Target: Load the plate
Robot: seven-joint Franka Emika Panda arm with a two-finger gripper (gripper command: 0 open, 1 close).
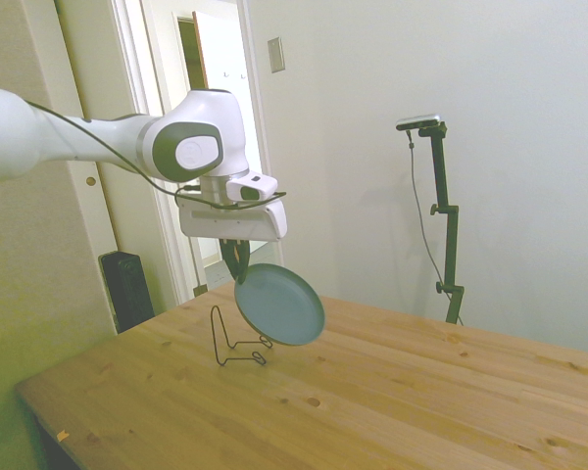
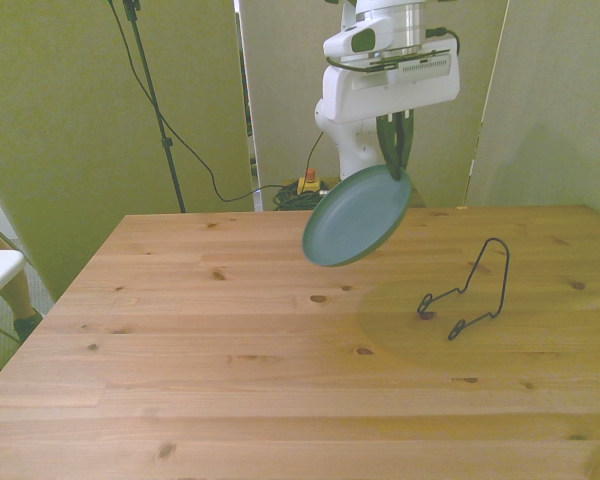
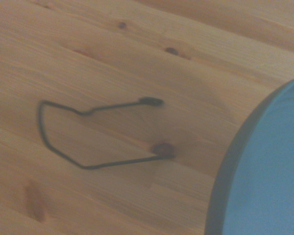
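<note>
The teal-green plate (image 1: 280, 304) (image 2: 356, 217) (image 3: 264, 176) hangs tilted in the air above the table, held by its upper rim. My gripper (image 1: 237, 265) (image 2: 394, 160) is shut on that rim, its dark fingers pointing down. The thin dark wire stand (image 1: 235, 343) (image 2: 468, 291) (image 3: 88, 134) sits on the wood, toward the front view's right of the plate and below it. In the side view the stand shows just behind the plate's lower edge.
The wooden table (image 2: 230, 370) stretches wide under the plate, with the plate's faint shadow (image 2: 410, 315) on it beside the stand. A doorway and a dark box (image 1: 125, 286) lie beyond the table's far end in the side view.
</note>
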